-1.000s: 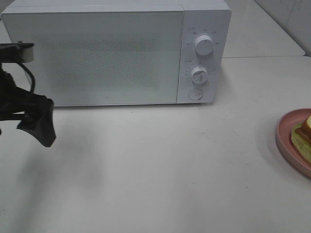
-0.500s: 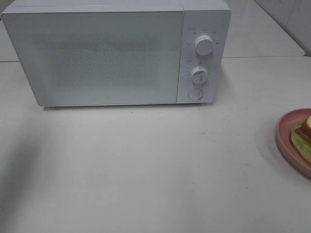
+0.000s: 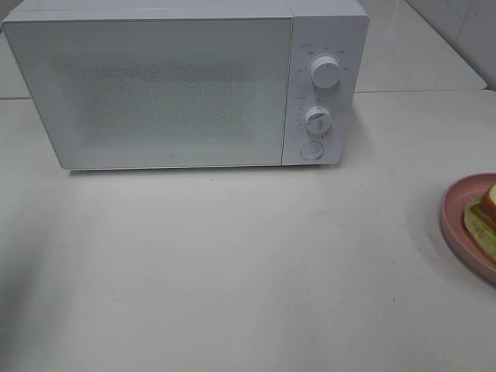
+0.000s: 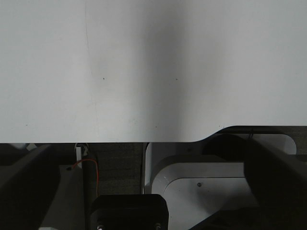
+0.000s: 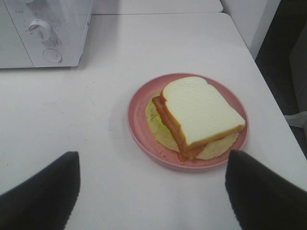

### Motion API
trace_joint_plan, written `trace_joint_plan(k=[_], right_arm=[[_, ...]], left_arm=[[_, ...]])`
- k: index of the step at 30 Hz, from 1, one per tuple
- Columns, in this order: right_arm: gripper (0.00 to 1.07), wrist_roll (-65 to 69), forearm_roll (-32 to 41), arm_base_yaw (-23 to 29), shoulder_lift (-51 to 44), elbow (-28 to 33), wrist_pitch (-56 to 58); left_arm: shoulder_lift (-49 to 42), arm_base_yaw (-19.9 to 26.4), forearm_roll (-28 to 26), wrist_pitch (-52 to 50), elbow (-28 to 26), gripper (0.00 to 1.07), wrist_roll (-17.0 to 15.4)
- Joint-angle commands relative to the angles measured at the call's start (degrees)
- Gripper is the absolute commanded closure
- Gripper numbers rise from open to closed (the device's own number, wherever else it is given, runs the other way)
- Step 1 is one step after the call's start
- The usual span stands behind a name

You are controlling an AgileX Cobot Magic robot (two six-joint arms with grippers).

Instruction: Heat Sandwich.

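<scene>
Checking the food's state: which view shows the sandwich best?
The right wrist view: the whole sandwich lies on the pink plate. The exterior high view catches only a sliver at its edge; the left wrist view shows none.

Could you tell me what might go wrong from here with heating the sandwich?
The microwave door is shut, so it must be opened first. The sandwich sits off-centre on the pink plate, its filling overhanging, so a pinch may squeeze layers apart. The plate lies near the table's right edge; a nudge could push it off.
</scene>
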Motion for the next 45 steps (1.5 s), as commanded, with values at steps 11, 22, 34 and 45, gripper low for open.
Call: trace_joint_plan(k=[11, 22, 34, 45], right_arm=[[0.32, -0.8, 0.0, -0.5, -1.5, 0.0, -0.8], [0.32, -0.8, 0.0, -0.5, -1.5, 0.0, -0.8], [0.32, -0.8, 0.0, -0.5, -1.5, 0.0, -0.8], [0.32, -0.8, 0.0, -0.5, -1.5, 0.0, -0.8]], left_arm=[[-23.9, 0.1, -0.2, -3.5, 9.2, 0.09, 3.5], [-41.5, 0.1, -0.3, -5.3, 16.3, 0.09, 3.7], [-59.5, 0.1, 0.0, -8.1, 19.4, 0.09, 3.7], [-66.2, 0.1, 0.1, -8.1, 19.4, 0.09, 3.7]])
